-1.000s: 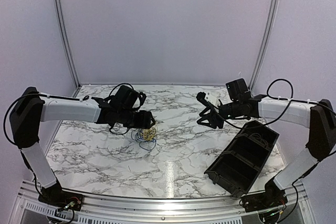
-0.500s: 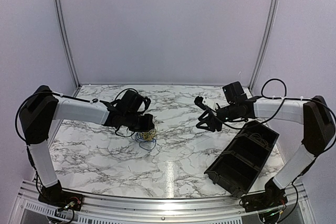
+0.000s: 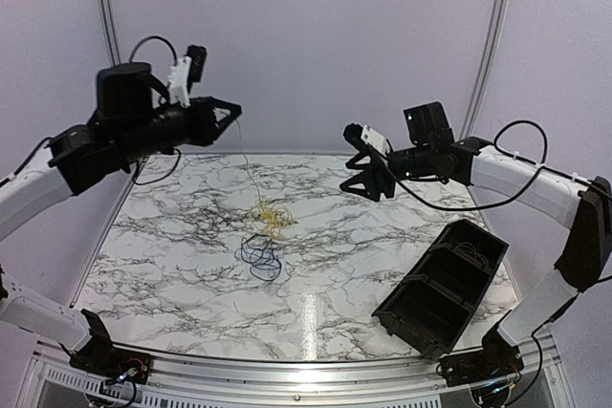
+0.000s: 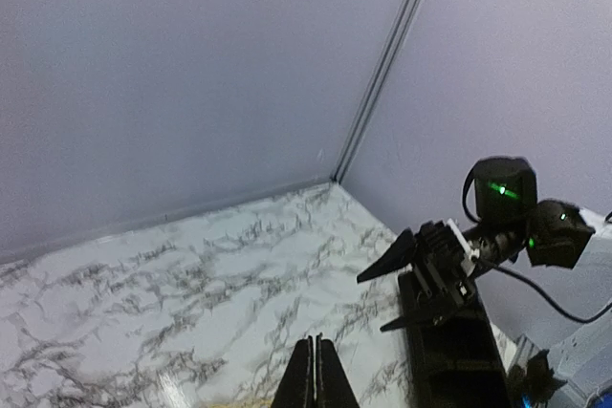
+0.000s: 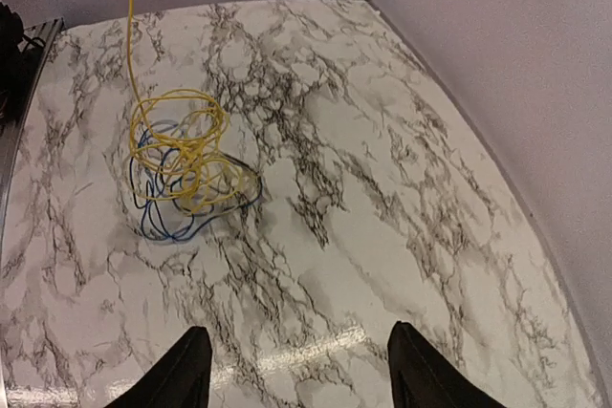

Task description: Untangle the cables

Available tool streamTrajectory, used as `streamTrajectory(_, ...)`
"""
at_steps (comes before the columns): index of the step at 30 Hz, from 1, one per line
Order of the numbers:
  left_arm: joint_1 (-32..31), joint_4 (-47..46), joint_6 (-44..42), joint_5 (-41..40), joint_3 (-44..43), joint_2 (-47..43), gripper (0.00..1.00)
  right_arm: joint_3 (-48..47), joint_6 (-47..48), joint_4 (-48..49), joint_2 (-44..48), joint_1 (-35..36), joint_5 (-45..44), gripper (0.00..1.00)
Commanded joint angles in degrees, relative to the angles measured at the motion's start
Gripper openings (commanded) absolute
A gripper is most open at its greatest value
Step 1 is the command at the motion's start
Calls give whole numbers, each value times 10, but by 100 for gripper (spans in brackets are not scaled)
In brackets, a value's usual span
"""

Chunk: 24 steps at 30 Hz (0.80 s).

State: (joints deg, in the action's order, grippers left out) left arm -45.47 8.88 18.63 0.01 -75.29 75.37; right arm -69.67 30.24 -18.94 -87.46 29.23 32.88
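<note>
High above the back-left part of the table, the left gripper (image 3: 234, 110) is pinched tight, its two fingers (image 4: 316, 379) pressed together with no gap in the left wrist view. A single thin strand of the yellow cable (image 3: 269, 218) runs up to the tips and is clamped there. From the tips the strand drops almost straight down, bending a little to the right, to a loose knot of yellow loops near the middle of the marble table (image 3: 191, 274). Whether those loops rest on the surface or hang just clear of it cannot be told. The blue cable (image 3: 258, 258) lies in flat coils on the table just in front of the yellow loops. In the right wrist view the yellow loops (image 5: 186, 155) overlap the blue coils (image 5: 167, 222), so the two look tangled where they meet.

Across the table, the right gripper (image 3: 356, 165) hovers over the back-right area with its fingers (image 5: 182, 375) spread wide and nothing between them. It points towards the cables and is well apart from them. A black bin (image 3: 445, 284) with compartments sits tilted at the front right, near the right arm's base.
</note>
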Motion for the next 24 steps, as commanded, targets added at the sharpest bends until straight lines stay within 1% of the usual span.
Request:
streamTrajectory(1, 3, 39, -51, -68, -14, -45, 0, -128, 2, -59, -16, 57, 31, 65)
streamTrajectory(3, 2, 38, -36, -59, -10, -41, 0, -170, -21, -53, -37, 78, 45, 65)
streamTrajectory(6, 2, 26, -10, -41, 0, -31, 0, -203, -51, -12, -59, 112, 43, 69)
streamTrajectory(7, 2, 19, -3, -36, 3, -28, 0, -212, -60, -1, -71, 123, 40, 70)
streamTrajectory(9, 2, 9, 8, -26, 6, -24, 0, -235, -68, 6, -99, 144, 42, 78)
streamTrajectory(13, 2, -4, 22, -23, 0, -23, 0, -293, -82, 3, -165, 177, 45, 80)
streamTrajectory(16, 2, -10, 27, -20, -4, -24, 0, -316, -113, 27, -198, 185, 57, 81)
streamTrajectory(18, 2, -12, 27, -20, -3, -26, 0, -324, -133, 54, -213, 185, 64, 80)
streamTrajectory(21, 2, -14, 30, -22, -1, -28, 0, -345, -153, 66, -238, 185, 74, 77)
streamTrajectory(23, 2, -17, 32, -21, 2, -29, 0, -356, -164, 73, -251, 185, 83, 72)
streamTrajectory(24, 2, -17, 32, -20, 2, -29, 0, -359, -167, 77, -257, 185, 91, 66)
